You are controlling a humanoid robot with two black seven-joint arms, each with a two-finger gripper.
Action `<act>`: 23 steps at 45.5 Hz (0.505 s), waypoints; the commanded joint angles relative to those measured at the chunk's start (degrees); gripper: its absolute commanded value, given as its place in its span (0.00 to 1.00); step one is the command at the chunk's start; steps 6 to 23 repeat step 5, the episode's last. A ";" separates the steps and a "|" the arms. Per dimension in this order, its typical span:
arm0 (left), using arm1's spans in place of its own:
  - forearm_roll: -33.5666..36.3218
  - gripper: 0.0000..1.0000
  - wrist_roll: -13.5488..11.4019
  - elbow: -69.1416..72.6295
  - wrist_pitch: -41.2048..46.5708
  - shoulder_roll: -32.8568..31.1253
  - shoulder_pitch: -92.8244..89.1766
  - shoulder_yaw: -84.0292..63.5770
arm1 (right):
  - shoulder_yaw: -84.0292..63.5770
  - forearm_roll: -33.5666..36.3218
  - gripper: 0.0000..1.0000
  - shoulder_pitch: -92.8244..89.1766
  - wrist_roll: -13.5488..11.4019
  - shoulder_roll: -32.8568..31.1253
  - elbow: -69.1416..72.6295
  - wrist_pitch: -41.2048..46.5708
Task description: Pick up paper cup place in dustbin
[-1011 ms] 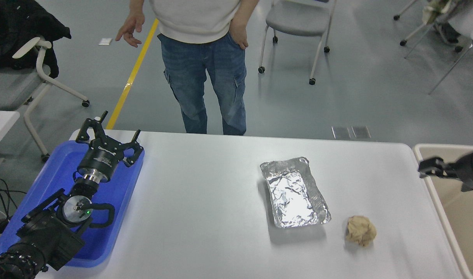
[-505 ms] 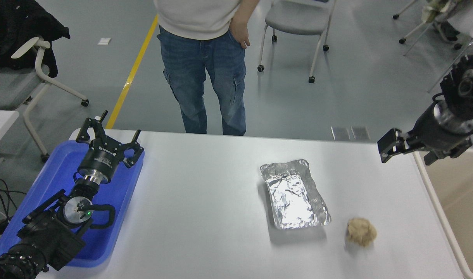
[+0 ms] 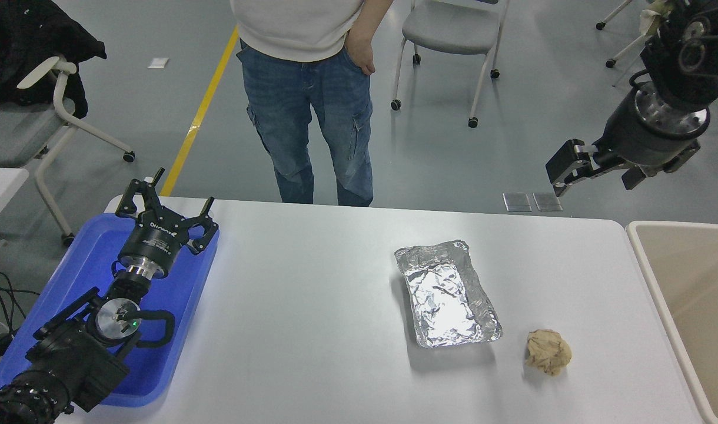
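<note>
The paper cup is out of view. The dustbin (image 3: 635, 234), a large beige bin with a pale rim, stands off the table's right end; the part of its inside that shows is bare. My right gripper (image 3: 594, 174) hangs high at the upper right, above and behind the bin's far corner, open with nothing between its fingers. My left gripper (image 3: 165, 203) is parked open over the blue tray (image 3: 76, 271) at the lower left.
A silver foil tray (image 3: 447, 292) lies right of the table's middle. A crumpled tan paper ball (image 3: 548, 351) sits near the front right. A person in jeans (image 3: 309, 112) stands at the far edge. Wheeled chairs stand on the floor behind.
My right arm has risen from low over the dustbin to high above its far corner, shifting left. The person's raised hand has left the picture. The left arm has not moved.
</note>
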 commanded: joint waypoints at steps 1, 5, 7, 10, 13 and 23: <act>-0.01 1.00 0.00 0.00 0.00 0.00 0.00 0.01 | 0.36 0.21 1.00 0.48 0.01 1.80 -0.05 0.19; -0.01 1.00 0.00 0.00 0.00 0.00 0.00 0.01 | 0.36 0.13 1.00 0.48 0.01 1.80 -0.05 0.19; -0.01 1.00 0.00 0.00 0.00 0.00 0.00 0.01 | 0.36 0.13 1.00 0.48 0.01 1.80 -0.05 0.19; -0.01 1.00 0.00 0.00 0.00 0.00 0.00 0.01 | 0.36 0.13 1.00 0.48 0.01 1.80 -0.05 0.19; -0.01 1.00 0.00 0.00 0.00 0.00 0.00 0.01 | 0.36 0.13 1.00 0.48 0.01 1.80 -0.05 0.19; -0.01 1.00 0.00 0.00 0.00 0.00 0.00 0.01 | 0.36 0.13 1.00 0.48 0.01 1.80 -0.05 0.19</act>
